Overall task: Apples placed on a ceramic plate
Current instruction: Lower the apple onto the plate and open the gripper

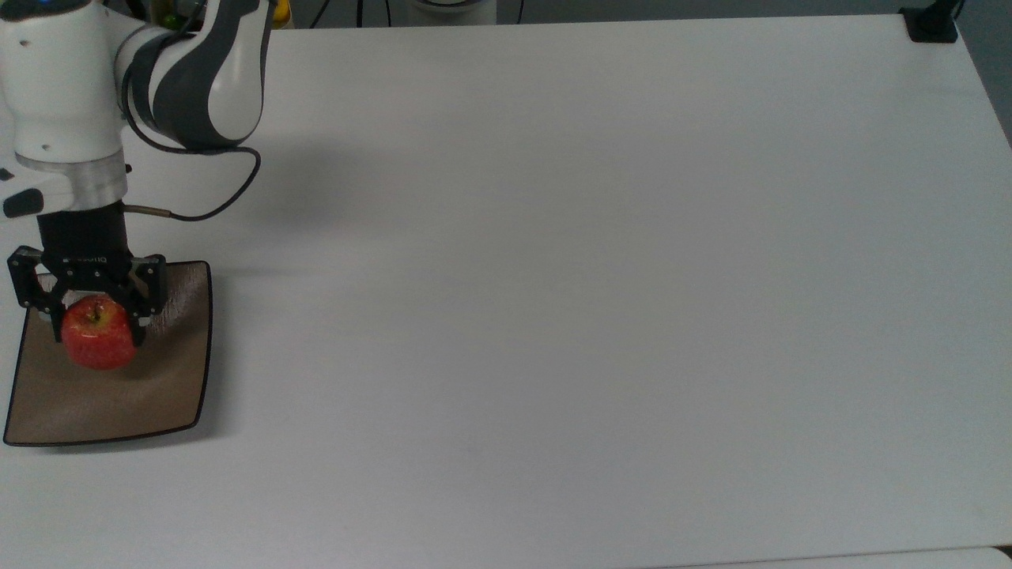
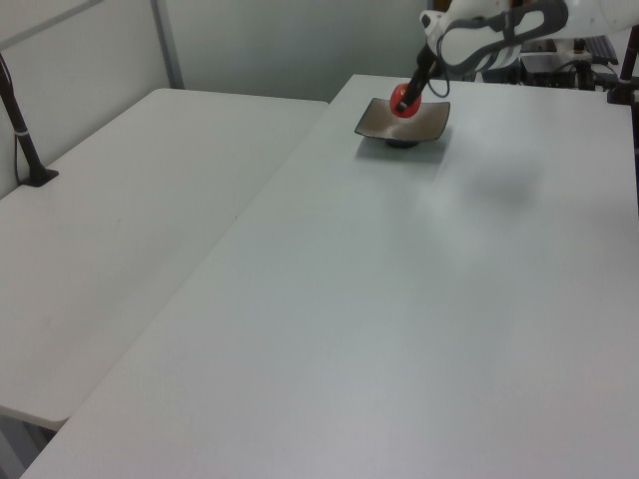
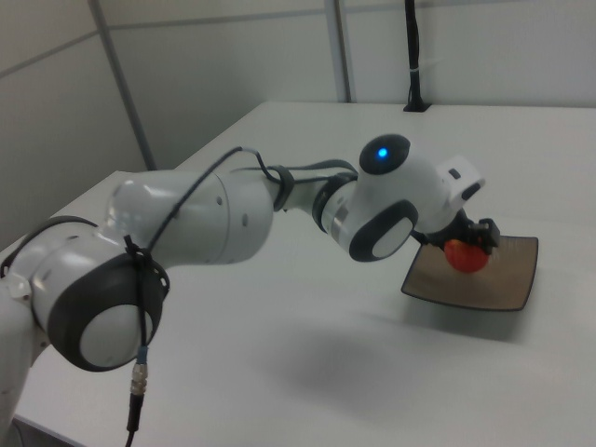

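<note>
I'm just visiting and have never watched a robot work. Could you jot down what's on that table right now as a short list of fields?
arm: one white robot arm reaching over the plate
gripper: black gripper, jaws shut on the apple
apple: small red apple, stem up, held over the plate's upper part in the top view
contact with plate: cannot tell whether the apple touches it
plate: square tan-brown plate near the top view's left edge
table: white table
cable: dark cable looping off the wrist
</note>
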`<action>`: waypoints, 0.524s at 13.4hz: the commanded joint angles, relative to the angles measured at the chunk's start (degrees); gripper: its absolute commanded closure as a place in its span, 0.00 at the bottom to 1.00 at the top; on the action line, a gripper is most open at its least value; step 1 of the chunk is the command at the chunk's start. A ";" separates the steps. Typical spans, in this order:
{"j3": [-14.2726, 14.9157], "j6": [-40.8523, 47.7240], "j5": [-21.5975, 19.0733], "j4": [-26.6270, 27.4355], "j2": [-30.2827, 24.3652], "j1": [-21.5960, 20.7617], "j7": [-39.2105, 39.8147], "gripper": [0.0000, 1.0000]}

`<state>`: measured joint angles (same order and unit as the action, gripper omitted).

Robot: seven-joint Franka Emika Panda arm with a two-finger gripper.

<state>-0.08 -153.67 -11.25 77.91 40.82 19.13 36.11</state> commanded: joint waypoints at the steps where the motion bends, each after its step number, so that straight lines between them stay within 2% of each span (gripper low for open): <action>1: 0.35 -1.71 -1.14 -2.85 3.47 -0.50 0.63 0.67; 2: 0.35 -1.72 -1.14 -2.94 4.00 -0.50 0.72 0.64; 4: 0.44 -1.80 -1.06 -2.85 4.62 -0.41 0.81 0.52; 5: 0.44 -1.89 -1.06 -2.85 4.71 -0.41 0.63 0.35; 6: 0.44 -2.94 -1.14 -2.51 4.71 -0.50 0.20 0.03; 7: 0.44 -3.99 -1.23 -2.15 4.62 -0.50 0.19 0.00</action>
<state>-0.09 -155.04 -11.25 76.29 44.69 19.12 36.10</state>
